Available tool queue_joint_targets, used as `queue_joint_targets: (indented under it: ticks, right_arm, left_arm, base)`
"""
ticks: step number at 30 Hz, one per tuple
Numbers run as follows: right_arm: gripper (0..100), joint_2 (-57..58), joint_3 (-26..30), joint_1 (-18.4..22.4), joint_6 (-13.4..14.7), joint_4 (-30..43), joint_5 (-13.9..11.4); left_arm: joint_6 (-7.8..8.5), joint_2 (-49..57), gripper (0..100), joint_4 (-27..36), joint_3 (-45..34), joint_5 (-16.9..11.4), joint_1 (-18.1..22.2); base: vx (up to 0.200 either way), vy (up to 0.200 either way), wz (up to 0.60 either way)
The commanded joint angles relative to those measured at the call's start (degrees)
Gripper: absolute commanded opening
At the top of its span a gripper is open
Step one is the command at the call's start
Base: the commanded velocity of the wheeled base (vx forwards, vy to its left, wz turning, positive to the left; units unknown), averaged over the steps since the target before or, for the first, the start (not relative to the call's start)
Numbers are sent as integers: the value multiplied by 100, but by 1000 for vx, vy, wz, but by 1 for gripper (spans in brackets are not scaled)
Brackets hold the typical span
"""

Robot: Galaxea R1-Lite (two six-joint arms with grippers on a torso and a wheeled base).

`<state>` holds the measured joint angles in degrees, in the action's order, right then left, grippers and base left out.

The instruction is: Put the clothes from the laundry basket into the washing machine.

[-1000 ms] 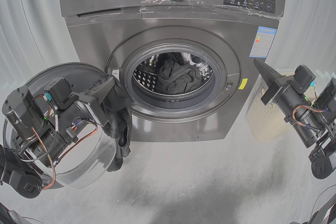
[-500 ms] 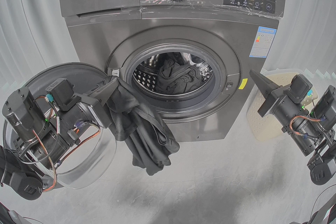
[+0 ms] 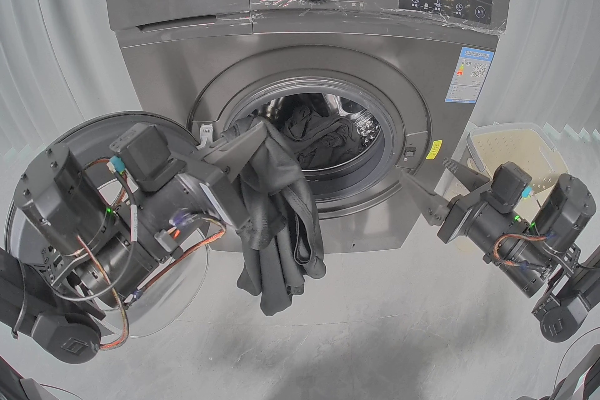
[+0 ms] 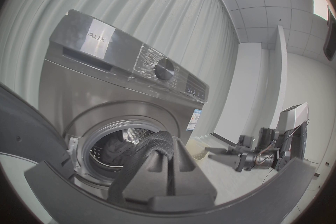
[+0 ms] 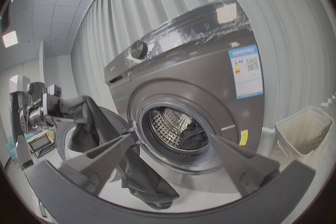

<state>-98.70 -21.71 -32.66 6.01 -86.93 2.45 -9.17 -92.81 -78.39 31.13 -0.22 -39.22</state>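
One dark garment (image 3: 281,214) hangs from the clenched left end effector (image 3: 248,142) at the opening of the washing machine (image 3: 187,64); the right end effector (image 3: 439,182) is spread, empty, near the laundry basket (image 3: 522,146).

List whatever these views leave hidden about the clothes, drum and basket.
- Laundry basket floor: head view, the right arm covers it, so leftover clothes cannot be judged.
- Drum, left side: head view, the dark garment held by the left end effector hangs across it.
- Garment type: too bunched.
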Motion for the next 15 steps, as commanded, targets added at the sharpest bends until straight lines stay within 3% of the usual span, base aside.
queue_joint_targets:
  ticks: [1,10,15]
  right_arm:
    - [100,-818,44,49,-21,-26,-25]
    - [100,-1468,9,58,-47,-26,-25]
    - [100,-1908,-281,93,-47,1,-34]
  left_arm:
    - [3,-378,0,16,490,-31,-218]
    - [-6,-475,0,16,859,-84,-227]
    - [-6,-466,0,16,833,-84,-227]
  base:
    - [0,0,0]
    - [0,0,0]
    - [0,0,0]
